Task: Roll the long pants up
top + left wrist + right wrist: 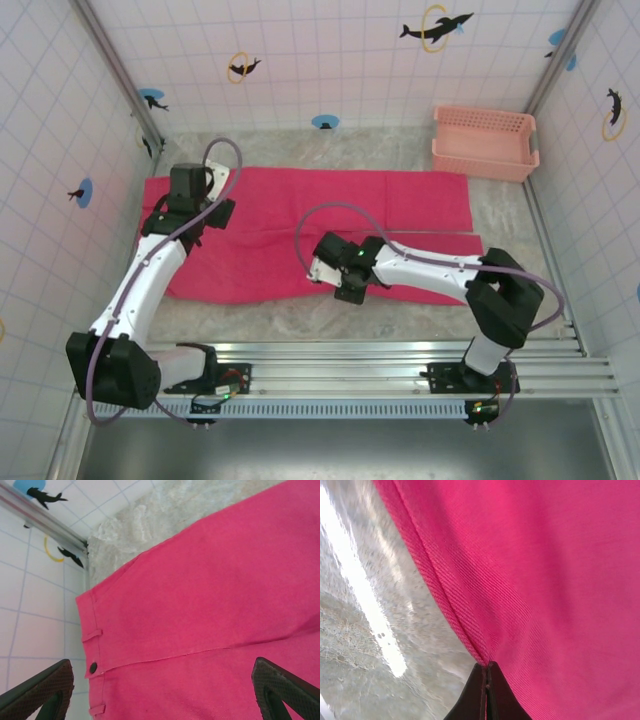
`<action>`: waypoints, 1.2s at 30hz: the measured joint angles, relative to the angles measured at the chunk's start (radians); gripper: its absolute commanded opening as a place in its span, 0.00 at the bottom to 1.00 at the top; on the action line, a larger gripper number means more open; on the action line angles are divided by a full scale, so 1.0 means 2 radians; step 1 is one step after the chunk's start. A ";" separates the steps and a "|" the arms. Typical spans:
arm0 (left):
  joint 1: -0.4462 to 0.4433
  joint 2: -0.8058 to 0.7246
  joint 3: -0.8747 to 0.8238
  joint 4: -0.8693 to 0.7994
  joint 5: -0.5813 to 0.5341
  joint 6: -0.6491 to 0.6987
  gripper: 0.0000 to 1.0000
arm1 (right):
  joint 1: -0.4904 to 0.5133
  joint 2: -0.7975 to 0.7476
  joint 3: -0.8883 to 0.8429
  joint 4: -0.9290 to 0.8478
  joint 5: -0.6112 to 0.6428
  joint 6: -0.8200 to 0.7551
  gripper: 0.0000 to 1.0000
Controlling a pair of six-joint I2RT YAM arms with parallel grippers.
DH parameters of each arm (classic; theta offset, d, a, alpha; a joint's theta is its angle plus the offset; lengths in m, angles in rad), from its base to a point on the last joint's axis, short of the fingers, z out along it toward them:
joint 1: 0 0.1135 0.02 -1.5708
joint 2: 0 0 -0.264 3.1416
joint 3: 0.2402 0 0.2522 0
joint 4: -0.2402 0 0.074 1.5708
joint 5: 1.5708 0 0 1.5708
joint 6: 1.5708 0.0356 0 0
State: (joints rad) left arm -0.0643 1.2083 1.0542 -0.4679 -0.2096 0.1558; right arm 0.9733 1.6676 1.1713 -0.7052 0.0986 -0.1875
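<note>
Where the pants lie: the long pants (330, 215) are spread flat across the middle of the worktop (400, 318), right up close to the pink basket (483, 145) in the far right corner.
Long axis: it runs left to right. The waistband (92, 645), with its belt loops and dark button (93, 667), is the left end by the wall; the two leg ends point right, toward the basket side.
Left hand: the left hand (205, 215) hangs over the waistband end, fingers spread wide with nothing between them. From its wrist camera the cloth lies straight below and ahead of it, the waist edge off to one side.
Right hand: the right hand (346, 290) sits low at the near long edge, roughly halfway along the length. Its fingers (475, 695) are pressed together, and the folded edge of the cloth runs right into the tips, so I take it to be pinching that edge.
Which arm is nearer: the left is much nearer the waistband; the right holds the near side and is the nearer one to the leg ends.
What the move turns on: a roll, I'd judge, has to travel along the left-to-right axis, so it starts at one short end. The waistband under the spread left hand looks the readier start.
Risk: a pinch on only the near edge could drag the cloth askew.
</note>
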 measured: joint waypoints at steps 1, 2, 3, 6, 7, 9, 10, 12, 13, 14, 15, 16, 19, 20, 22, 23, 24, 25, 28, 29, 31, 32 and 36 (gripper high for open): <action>-0.005 -0.003 -0.006 0.003 0.002 0.004 0.91 | -0.010 -0.006 0.016 -0.005 -0.002 -0.003 0.00; -0.010 -0.005 -0.010 0.006 0.005 0.009 0.90 | -0.023 -0.010 0.035 -0.010 -0.005 -0.004 0.00; -0.013 -0.005 -0.012 0.006 0.006 0.013 0.88 | -0.035 -0.012 0.051 -0.012 -0.008 -0.006 0.00; -0.020 -0.006 -0.013 0.007 0.011 0.022 0.83 | -0.075 -0.010 0.097 -0.016 -0.013 -0.012 0.00; -0.020 -0.006 -0.013 0.007 0.011 0.024 0.81 | -0.088 -0.006 0.113 -0.019 -0.014 -0.015 0.00; -0.021 -0.006 -0.013 0.007 0.016 0.028 0.81 | -0.110 0.014 0.149 -0.024 -0.015 -0.018 0.00; -0.021 -0.007 -0.013 0.007 0.019 0.029 0.84 | -0.121 0.029 0.170 -0.026 -0.018 -0.020 0.00; -0.023 -0.009 -0.013 0.007 0.029 0.034 0.86 | -0.138 0.059 0.204 -0.026 -0.023 -0.022 0.00; -0.025 -0.011 -0.016 0.009 0.035 0.039 0.86 | -0.146 0.077 0.223 -0.026 -0.028 -0.023 0.00; -0.029 -0.014 -0.020 0.011 0.041 0.043 0.87 | -0.153 0.095 0.239 -0.026 -0.032 -0.024 0.00; -0.033 -0.015 -0.024 0.013 0.046 0.048 0.88 | -0.157 0.107 0.249 -0.026 -0.035 -0.024 0.00; -0.039 -0.015 -0.029 0.015 0.051 0.054 0.88 | -0.161 0.119 0.261 -0.026 -0.038 -0.024 0.00; -0.052 -0.004 -0.035 0.004 0.069 0.062 0.86 | -0.167 0.147 0.290 -0.029 -0.047 -0.024 0.00; -0.054 0.002 -0.035 -0.002 0.076 0.062 0.86 | -0.168 0.151 0.297 -0.030 -0.050 -0.025 0.00; -0.061 0.022 -0.034 -0.021 0.087 0.058 0.86 | -0.169 0.159 0.311 -0.033 -0.057 -0.024 0.00; -0.064 0.031 -0.034 -0.030 0.090 0.055 0.86 | -0.169 0.161 0.317 -0.035 -0.059 -0.025 0.00; -0.068 0.040 -0.035 -0.038 0.093 0.052 0.86 | -0.169 0.163 0.322 -0.035 -0.062 -0.025 0.00; -0.072 0.045 -0.038 -0.043 0.098 0.050 0.86 | -0.169 0.163 0.325 -0.035 -0.064 -0.025 0.00; -0.079 0.047 -0.041 -0.071 0.113 0.042 0.86 | -0.173 0.164 0.327 -0.036 -0.070 -0.024 0.00; -0.079 0.047 -0.038 -0.083 0.117 0.039 0.86 | -0.176 0.164 0.328 -0.036 -0.073 -0.023 0.00; -0.079 0.047 -0.028 -0.113 0.126 0.030 0.86 | -0.182 0.166 0.327 -0.036 -0.078 -0.022 0.00; -0.079 0.045 -0.022 -0.128 0.130 0.025 0.86 | -0.185 0.166 0.327 -0.036 -0.080 -0.021 0.00; -0.079 0.024 -0.012 -0.171 0.138 0.010 0.87 | -0.192 0.168 0.327 -0.036 -0.085 -0.019 0.00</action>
State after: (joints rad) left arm -0.2226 1.2572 1.0298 -0.8101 0.0673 0.1768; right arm 0.5888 2.0045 1.8263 -0.7765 -0.0723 -0.2253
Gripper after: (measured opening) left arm 0.863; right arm 0.045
